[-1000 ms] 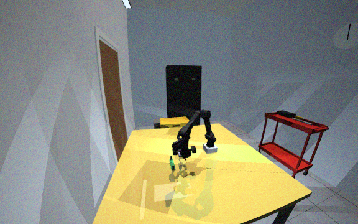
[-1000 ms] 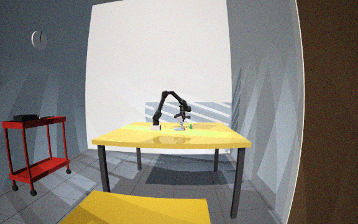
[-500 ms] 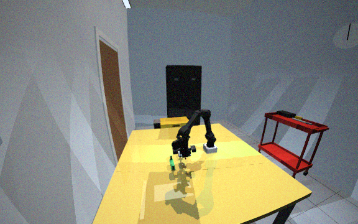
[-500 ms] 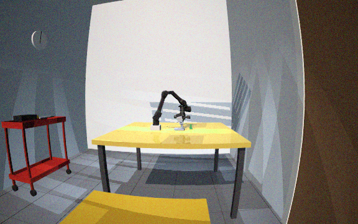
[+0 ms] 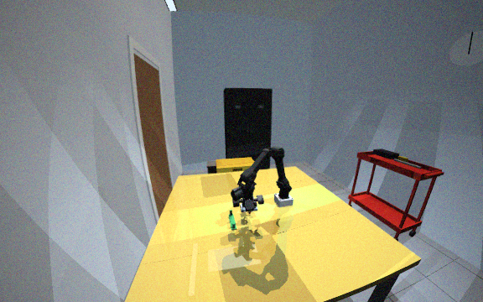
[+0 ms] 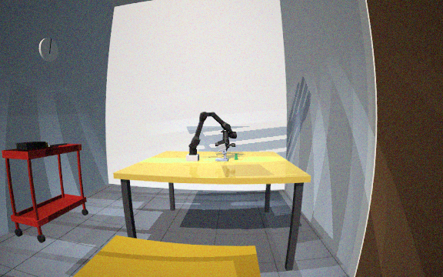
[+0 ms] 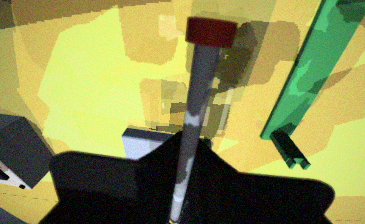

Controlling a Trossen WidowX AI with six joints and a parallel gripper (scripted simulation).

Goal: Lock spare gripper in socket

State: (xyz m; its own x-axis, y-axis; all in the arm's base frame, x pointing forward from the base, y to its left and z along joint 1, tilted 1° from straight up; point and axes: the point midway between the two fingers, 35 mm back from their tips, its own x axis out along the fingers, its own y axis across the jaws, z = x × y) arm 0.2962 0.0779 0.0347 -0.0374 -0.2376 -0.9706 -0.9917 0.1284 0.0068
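Note:
My gripper [image 7: 185, 136] [image 6: 227, 148] is shut on the lock pin [image 7: 198, 90], a grey rod with a dark red head that points away from the fingers in the wrist view. The gripper is over or beside the pale mount [image 6: 222, 159] in the top and exterior views. The spare gripper, dark, is at the mount and overlaps my gripper there; a dark block with a light face at the left of the wrist view seems part of it. The socket and the pin's far end are hidden, so I cannot tell whether the pin touches the socket.
A green holder [image 5: 232, 221] [image 6: 236, 157] [image 7: 303, 75] with dark forked ends stands on the yellow table [image 5: 317, 235] [image 6: 160, 173] close beside the mount. The arm's white base [image 5: 283, 201] [image 6: 192, 158] is on the mount's other side. A red cart [image 5: 386, 210] [image 6: 48, 209] stands off the table.

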